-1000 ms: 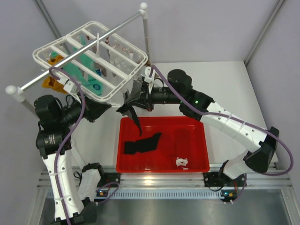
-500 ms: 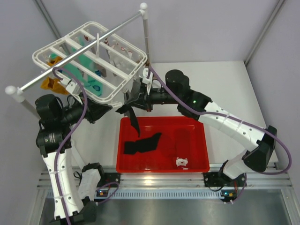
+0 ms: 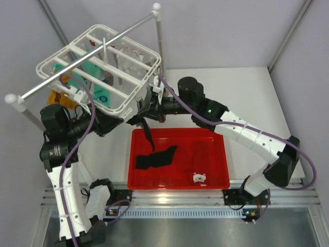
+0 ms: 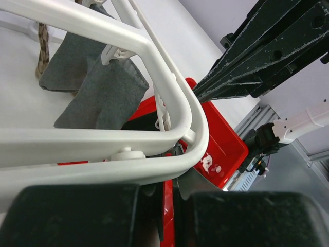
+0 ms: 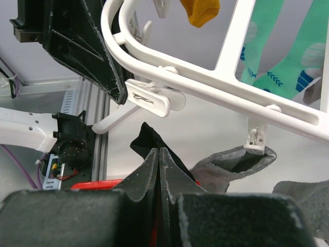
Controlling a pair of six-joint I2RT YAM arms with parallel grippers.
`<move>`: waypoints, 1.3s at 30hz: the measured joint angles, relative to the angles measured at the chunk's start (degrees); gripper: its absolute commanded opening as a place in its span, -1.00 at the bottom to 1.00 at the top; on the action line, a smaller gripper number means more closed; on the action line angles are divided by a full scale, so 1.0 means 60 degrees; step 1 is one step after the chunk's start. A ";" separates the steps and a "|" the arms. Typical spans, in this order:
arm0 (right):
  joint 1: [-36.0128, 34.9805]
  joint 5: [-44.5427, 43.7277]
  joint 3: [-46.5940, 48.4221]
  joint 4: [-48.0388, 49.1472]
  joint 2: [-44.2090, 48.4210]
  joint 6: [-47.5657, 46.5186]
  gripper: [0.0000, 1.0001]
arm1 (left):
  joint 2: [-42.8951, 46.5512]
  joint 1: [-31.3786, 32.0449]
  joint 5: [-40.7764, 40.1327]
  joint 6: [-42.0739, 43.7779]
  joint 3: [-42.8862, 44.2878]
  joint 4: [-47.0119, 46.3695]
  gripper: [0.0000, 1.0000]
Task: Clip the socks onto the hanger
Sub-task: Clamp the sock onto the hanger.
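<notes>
The white slatted hanger (image 3: pixel 128 98) hangs from the rail at the upper left. My left gripper (image 3: pixel 119 117) is shut on a clip on the rim at its near corner (image 4: pixel 198 121). Just right of it, my right gripper (image 3: pixel 140 117) is shut on a black sock (image 3: pixel 148 135) that dangles over the tray. In the right wrist view the sock's tip (image 5: pixel 148 140) sticks up past the shut fingertips (image 5: pixel 159 150), a little below a white clip (image 5: pixel 154 96) on the rim. Another black sock (image 3: pixel 155 157) lies in the red tray (image 3: pixel 218 141).
Grey socks (image 4: pixel 97 92), teal patterned socks (image 5: pixel 280 64) and an orange-yellow sock (image 5: pixel 200 10) hang clipped to the frame. The metal rail (image 3: pixel 82 59) with white-capped poles crosses above it. A small white item (image 3: pixel 199 178) lies in the tray's near right corner.
The hanger has barely moved. My right arm has shifted left with the black sock. Both grippers stay shut.
</notes>
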State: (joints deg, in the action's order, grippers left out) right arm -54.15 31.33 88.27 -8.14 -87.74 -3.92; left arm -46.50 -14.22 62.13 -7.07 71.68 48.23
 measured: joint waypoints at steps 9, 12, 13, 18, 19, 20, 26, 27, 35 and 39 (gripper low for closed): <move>0.0131 -0.0342 0.0408 0.0135 -0.0018 0.0004 -1.00 | 0.0036 0.0000 -0.0044 -0.0262 0.0058 0.0011 -1.00; 0.0135 -0.0463 0.0572 0.0277 -0.0015 -0.0004 -1.00 | 0.0036 0.0000 -0.0058 -0.0339 0.0076 0.0007 -1.00; 0.0135 -0.0488 0.0608 0.0288 -0.0015 -0.0018 -1.00 | 0.0040 0.0004 -0.0080 -0.0364 0.0091 0.0007 -1.00; 0.0135 -0.0568 0.0612 0.0255 -0.0015 -0.0382 -1.00 | 0.0040 0.0011 -0.0095 -0.0444 0.0164 0.0007 -1.00; 0.0138 -0.0572 0.0616 0.0248 -0.0015 -0.0455 -1.00 | 0.0040 0.0011 -0.0098 -0.0448 0.0182 0.0011 -1.00; 0.0138 -0.0572 0.0627 0.0233 -0.0015 -0.0543 -1.00 | 0.0040 0.0011 -0.0106 -0.0452 0.0197 0.0011 -1.00; 0.0142 -0.0532 0.1016 0.0102 -0.0018 -0.0845 -1.00 | 0.0036 0.0011 -0.0146 -0.0441 0.0251 0.0062 -1.00; 0.0142 -0.0525 0.1111 0.0109 -0.0018 -0.0849 -1.00 | 0.0033 0.0011 -0.0160 -0.0437 0.0259 0.0087 -1.00; 0.0135 -0.0259 0.1501 0.0055 -0.0018 -0.0892 -1.00 | -0.0029 0.0015 -0.0229 -0.0368 0.0386 0.0244 -1.00; 0.0109 -0.0044 0.1504 -0.0124 -0.0036 -0.1002 -1.00 | -0.0029 0.0015 -0.0248 -0.0368 0.0412 0.0266 -1.00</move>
State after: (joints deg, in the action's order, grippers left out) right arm -53.49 31.07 97.30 -8.88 -87.96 -9.93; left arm -46.68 -14.13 60.64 -9.28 74.15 49.82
